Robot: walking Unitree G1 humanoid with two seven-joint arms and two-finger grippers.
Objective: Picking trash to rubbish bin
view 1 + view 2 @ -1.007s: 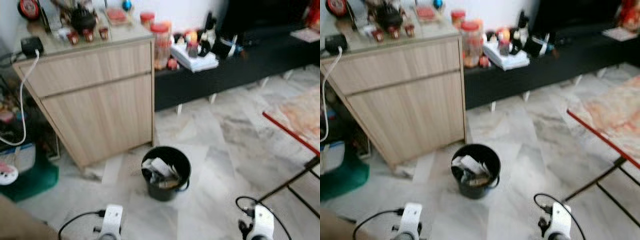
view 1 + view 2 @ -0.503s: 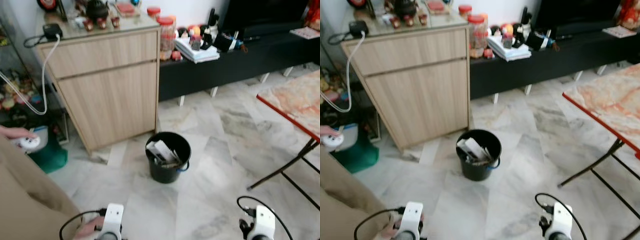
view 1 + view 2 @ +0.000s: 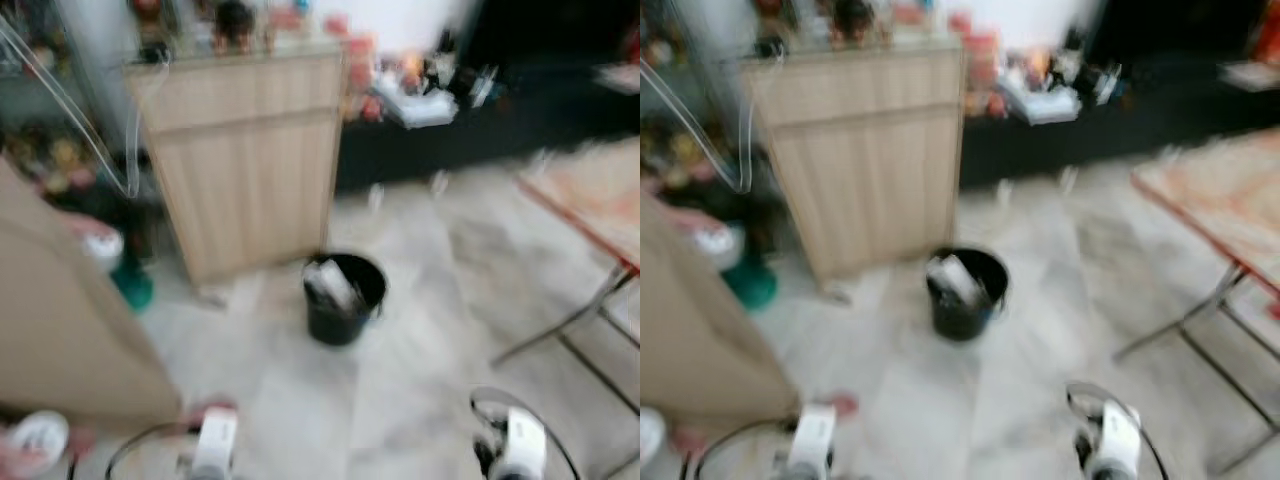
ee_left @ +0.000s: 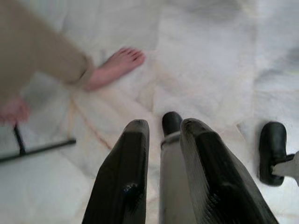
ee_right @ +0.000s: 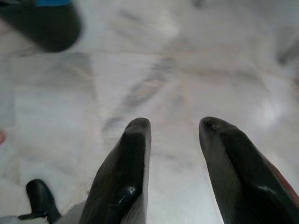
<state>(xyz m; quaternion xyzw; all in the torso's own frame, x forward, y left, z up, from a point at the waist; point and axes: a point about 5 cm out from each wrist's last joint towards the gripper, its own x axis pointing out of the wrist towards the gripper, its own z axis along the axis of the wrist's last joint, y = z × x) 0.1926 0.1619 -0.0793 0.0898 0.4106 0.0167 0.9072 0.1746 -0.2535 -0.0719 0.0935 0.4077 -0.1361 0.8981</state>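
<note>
Both head views are smeared by motion blur, so fine detail is lost. A round black plastic rubbish bin stands on the pale, glossy marble-tile floor, veined with grey. It sits just in front of the lower right corner of a light wood-grain cabinet — flat-fronted, with a horizontal seam between drawer and door. Pale, crumpled trash pokes up inside the bin; what it is made of cannot be told.

Blurred red and dark objects crowd the cabinet top, and a white cable loops down its left side. To the right of the cabinet runs a long, low black shelf unit carrying a white stack and small colourful items. At the right edge, a desk with a red-rimmed, mottled top stands on thin dark metal legs.

At the left, a person in tan trousers is close to the robot. In the left wrist view a bare foot rests on the marble beside the trouser hem.

The left tool points down at the floor, its smooth black fingers close together with only a narrow gap, holding nothing. The right tool also hangs over bare marble — its fingers spread clearly apart and empty, with the dark base of the bin further off.
</note>
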